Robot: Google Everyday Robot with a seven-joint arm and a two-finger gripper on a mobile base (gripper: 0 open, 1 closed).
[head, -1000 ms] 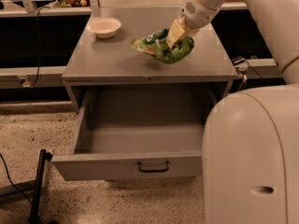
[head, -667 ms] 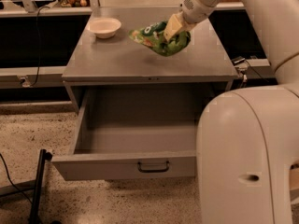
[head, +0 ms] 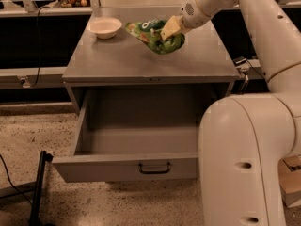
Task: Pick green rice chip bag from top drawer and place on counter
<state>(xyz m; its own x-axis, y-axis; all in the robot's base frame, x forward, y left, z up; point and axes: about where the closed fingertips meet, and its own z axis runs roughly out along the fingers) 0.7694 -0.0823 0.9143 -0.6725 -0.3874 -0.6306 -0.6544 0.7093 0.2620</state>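
Note:
My gripper (head: 168,31) is shut on the green rice chip bag (head: 151,34) and holds it just above the middle of the grey counter (head: 141,62), tilted, with its left end pointing toward the bowl. The top drawer (head: 136,140) stands pulled wide open below the counter, its inside bare, its dark bar handle (head: 154,167) at the front centre. My white arm comes in from the upper right.
A white bowl (head: 106,27) sits at the counter's back left. My large white base (head: 249,159) fills the lower right, next to the drawer's right side. A black stand (head: 40,182) rises at lower left. A dark shelf runs behind the cabinet.
My gripper has carried the bag toward the back of the counter, a little closer to the bowl. The drawer has not moved.

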